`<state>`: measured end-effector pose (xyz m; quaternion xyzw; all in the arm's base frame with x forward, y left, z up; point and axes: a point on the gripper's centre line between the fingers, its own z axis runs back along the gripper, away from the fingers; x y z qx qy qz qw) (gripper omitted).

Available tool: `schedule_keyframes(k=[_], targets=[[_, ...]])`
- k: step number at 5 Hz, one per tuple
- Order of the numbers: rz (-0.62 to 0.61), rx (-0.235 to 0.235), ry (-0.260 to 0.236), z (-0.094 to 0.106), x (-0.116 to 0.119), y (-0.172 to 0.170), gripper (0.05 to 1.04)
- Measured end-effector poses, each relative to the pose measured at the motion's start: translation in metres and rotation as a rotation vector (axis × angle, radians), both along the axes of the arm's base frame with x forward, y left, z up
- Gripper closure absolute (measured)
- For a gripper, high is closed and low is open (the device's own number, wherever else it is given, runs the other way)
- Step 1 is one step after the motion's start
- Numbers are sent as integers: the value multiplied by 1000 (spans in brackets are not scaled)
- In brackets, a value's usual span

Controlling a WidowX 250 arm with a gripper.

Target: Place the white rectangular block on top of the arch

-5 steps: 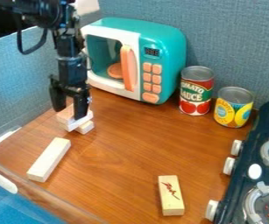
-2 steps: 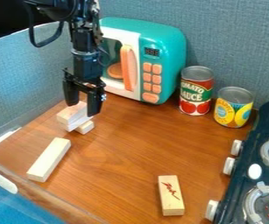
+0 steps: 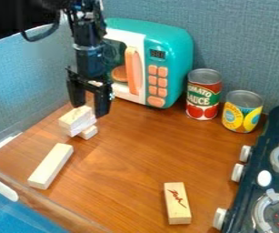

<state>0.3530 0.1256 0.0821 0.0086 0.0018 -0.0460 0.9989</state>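
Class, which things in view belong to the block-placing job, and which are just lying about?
Belonging to the job:
gripper
white block in the stack
other stacked blocks (which is the arch is unclear)

Just lying about:
long block
marked block
red can
yellow can
microwave
stove

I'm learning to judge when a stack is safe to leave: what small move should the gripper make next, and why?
Probably a short lift straight up, before any sideways travel. The gripper is open and holds nothing, and the pale wooden block already rests atop the small stack. One fingertip hangs very near that block, so a sideways move might knock it.
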Motion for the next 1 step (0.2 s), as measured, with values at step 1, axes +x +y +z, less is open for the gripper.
schedule_keyframes(k=[1], targets=[[-5,14,-42,19,-5,-8,82]])
